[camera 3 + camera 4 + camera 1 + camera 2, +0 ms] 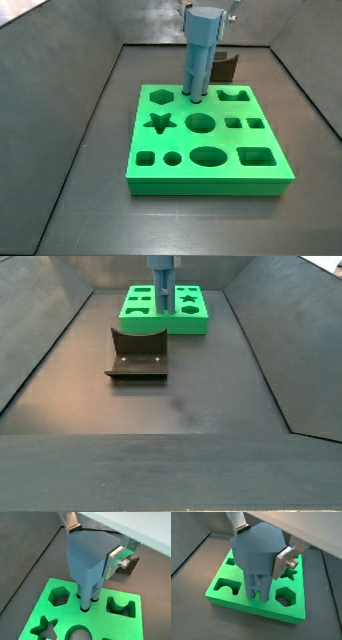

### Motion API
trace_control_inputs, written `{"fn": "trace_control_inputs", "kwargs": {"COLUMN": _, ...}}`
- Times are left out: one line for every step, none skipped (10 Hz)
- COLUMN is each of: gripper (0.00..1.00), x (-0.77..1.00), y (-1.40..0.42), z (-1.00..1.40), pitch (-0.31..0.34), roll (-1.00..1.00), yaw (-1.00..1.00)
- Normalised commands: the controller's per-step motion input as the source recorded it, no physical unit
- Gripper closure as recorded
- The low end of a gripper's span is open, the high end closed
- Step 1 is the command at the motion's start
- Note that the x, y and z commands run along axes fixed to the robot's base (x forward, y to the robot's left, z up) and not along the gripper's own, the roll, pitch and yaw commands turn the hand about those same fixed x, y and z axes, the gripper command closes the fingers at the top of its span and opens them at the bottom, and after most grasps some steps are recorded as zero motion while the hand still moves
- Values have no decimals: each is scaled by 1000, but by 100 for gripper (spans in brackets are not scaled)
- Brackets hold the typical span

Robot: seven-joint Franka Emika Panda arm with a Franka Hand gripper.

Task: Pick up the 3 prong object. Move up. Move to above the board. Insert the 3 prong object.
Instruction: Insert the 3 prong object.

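Observation:
My gripper [93,543] [261,544] is shut on the wide head of the 3 prong object [87,562] [254,557], a tall blue-grey peg held upright. In both wrist views a silver finger presses each side of the head. The prongs point down onto the bright green board [100,614] [244,607], and their tips sit at small round holes between the hexagon cut-out [60,597] and the U-shaped cut-out [120,607]. In a side view the 3 prong object [198,60] stands on the board's [214,183] far row, the gripper [207,10] at its top.
The fixture [138,356] [221,68] stands on the dark floor just beyond the board's edge. Grey sloping walls [40,346] enclose the floor on all sides. The board [201,324] carries star, circle, oval and square cut-outs.

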Motion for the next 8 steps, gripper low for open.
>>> {"fn": "trace_control_inputs", "kwargs": {"gripper": 100, "x": 0, "y": -46, "z": 0, "pitch": 0, "roll": 0, "yaw": 0}}
{"fn": "trace_control_inputs", "kwargs": {"gripper": 100, "x": 0, "y": -117, "z": -3, "pitch": 0, "roll": 0, "yaw": 3}}
{"fn": "trace_control_inputs", "kwargs": {"gripper": 100, "x": 0, "y": -120, "z": -3, "pitch": 0, "roll": 0, "yaw": 0}}
{"fn": "trace_control_inputs", "kwargs": {"gripper": 100, "x": 0, "y": -80, "z": -9, "pitch": 0, "roll": 0, "yaw": 0}}
{"fn": "trace_control_inputs", "kwargs": {"gripper": 100, "x": 0, "y": -40, "z": -131, "pitch": -16, "roll": 0, "yaw": 0}}
{"fn": "trace_control_inputs", "kwargs": {"gripper": 100, "x": 0, "y": -31, "z": -354, "pitch": -50, "roll": 90, "yaw": 9}}
{"fn": "trace_control_inputs", "kwargs": {"gripper": 100, "x": 31, "y": 0, "z": -391, "pitch": -41, "roll": 110, "yaw": 34}}
{"fn": "trace_control_inputs", "kwargs": {"gripper": 100, "x": 0, "y": 0, "z": -703, "pitch": -89, "roll": 239, "yaw": 86}}
